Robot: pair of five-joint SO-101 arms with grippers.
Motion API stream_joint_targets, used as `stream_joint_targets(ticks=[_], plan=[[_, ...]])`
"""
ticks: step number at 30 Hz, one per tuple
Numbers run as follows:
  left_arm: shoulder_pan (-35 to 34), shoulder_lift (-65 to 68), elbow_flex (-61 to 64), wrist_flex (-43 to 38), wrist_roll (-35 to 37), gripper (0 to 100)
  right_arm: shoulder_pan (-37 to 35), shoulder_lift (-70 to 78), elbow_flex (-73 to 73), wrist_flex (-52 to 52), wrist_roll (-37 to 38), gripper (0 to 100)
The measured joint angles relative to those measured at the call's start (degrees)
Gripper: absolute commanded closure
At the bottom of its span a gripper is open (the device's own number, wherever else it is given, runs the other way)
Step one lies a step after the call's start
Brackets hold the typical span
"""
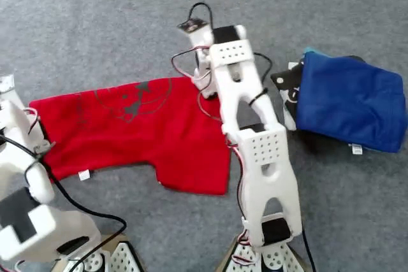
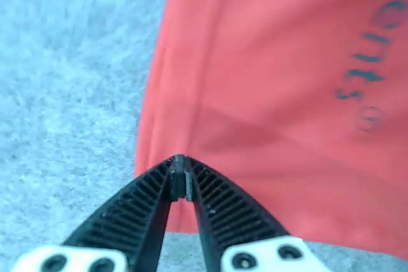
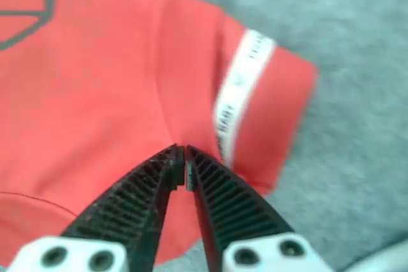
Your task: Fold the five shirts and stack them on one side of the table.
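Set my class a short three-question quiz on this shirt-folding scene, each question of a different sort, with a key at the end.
1. True or false: the folded blue shirt lies on top of the red shirt.
2. Multiple choice: the left gripper and the right gripper have their jaws A) both wide open, B) both shut, C) one open and one shut.
3. Fill in: in both wrist views the cloth under the gripper is ___ in colour.
Key: 1 false, the two shirts lie apart on the grey table; 2 B; 3 red.
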Motion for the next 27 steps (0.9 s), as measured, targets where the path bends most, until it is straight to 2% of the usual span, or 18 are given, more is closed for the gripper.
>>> stream_joint_targets(ticks=[3,6,13,15,23,27], plan=[[1.05,-1.41,-0.18,-0.7,0.0,97,0.26,2.81,0.0,-2.11,0.0,97.7],[1.14,-1.58,-0.09,-6.15,0.0,97,1.23,4.92,-0.18,-3.96,0.0,97.7],[1.49,8.18,3.25,-30.77,0.0,97,1.41,5.01,-1.41,-2.81,0.0,97.4],[1.49,11.87,1.14,-31.65,-0.09,97,1.41,4.92,-2.02,-2.81,0.0,97.4],[1.49,21.71,-14.42,-25.32,0.0,97,2.9,5.01,-12.48,-0.26,0.0,97.4],[1.58,22.42,-16.09,-25.23,-0.09,97,2.73,5.63,-13.36,-4.92,0.0,97.5]])
